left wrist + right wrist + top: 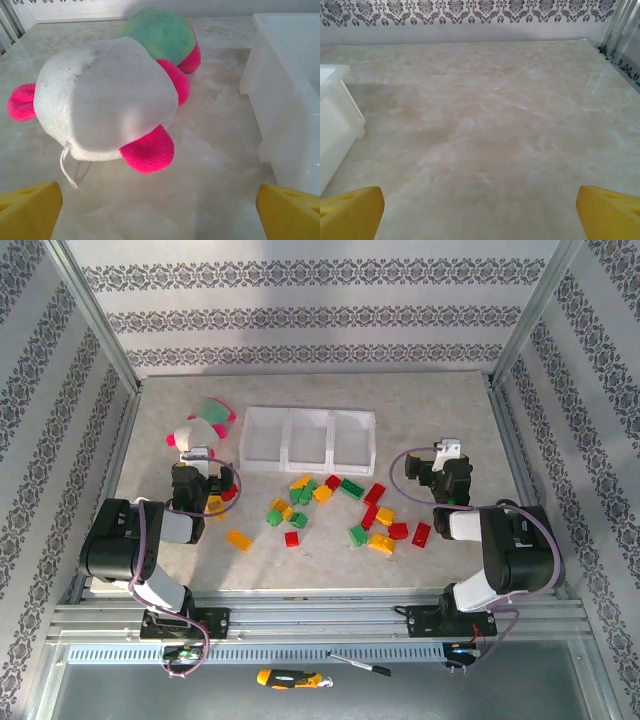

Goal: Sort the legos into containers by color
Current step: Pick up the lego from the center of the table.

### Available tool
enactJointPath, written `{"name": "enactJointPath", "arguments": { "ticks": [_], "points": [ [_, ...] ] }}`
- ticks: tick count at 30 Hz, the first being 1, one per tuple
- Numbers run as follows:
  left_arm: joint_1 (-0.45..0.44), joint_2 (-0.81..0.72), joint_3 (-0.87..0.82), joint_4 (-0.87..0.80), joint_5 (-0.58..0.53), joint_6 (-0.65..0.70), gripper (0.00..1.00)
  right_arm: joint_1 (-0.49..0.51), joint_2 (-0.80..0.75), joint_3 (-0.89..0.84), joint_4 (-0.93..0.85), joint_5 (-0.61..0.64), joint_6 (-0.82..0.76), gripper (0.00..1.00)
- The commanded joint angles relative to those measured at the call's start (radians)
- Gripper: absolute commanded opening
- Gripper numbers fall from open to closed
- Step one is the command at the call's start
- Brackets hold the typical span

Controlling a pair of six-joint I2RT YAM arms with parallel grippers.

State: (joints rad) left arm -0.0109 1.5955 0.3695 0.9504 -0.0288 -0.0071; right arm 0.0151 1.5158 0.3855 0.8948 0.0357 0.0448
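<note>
Red, green and yellow-orange legos lie scattered on the table between the arms, among them a red one (375, 493), a green one (351, 487) and a yellow one (238, 539). Behind them stand the containers (308, 436), three joined translucent white bins that look empty. My left gripper (198, 454) is open at the left, just short of the plush toy; its yellow fingertips (30, 210) stand wide apart with nothing between them. Over bare table at the right, my right gripper (447, 452) is open too, fingertips (607, 212) apart and empty. A bin wall (285, 100) shows at the left wrist view's right.
A pink, white and green plush toy (107, 100) lies directly ahead of the left gripper, left of the bins. Two bricks, yellow (214, 504) and red (229, 493), lie beside the left wrist. Metal frame posts and patterned walls enclose the table.
</note>
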Motion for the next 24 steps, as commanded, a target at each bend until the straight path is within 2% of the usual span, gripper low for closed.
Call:
{"name": "enactJointPath", "arguments": {
  "ticks": [1, 24],
  "points": [
    [0.006, -0.003, 0.017, 0.003, 0.012, 0.007, 0.99, -0.003, 0.010, -0.005, 0.036, -0.008, -0.012, 0.98],
    [0.006, -0.003, 0.008, 0.017, 0.003, 0.004, 0.99, -0.003, 0.010, -0.005, 0.036, -0.008, -0.011, 0.98]
  ]
}}
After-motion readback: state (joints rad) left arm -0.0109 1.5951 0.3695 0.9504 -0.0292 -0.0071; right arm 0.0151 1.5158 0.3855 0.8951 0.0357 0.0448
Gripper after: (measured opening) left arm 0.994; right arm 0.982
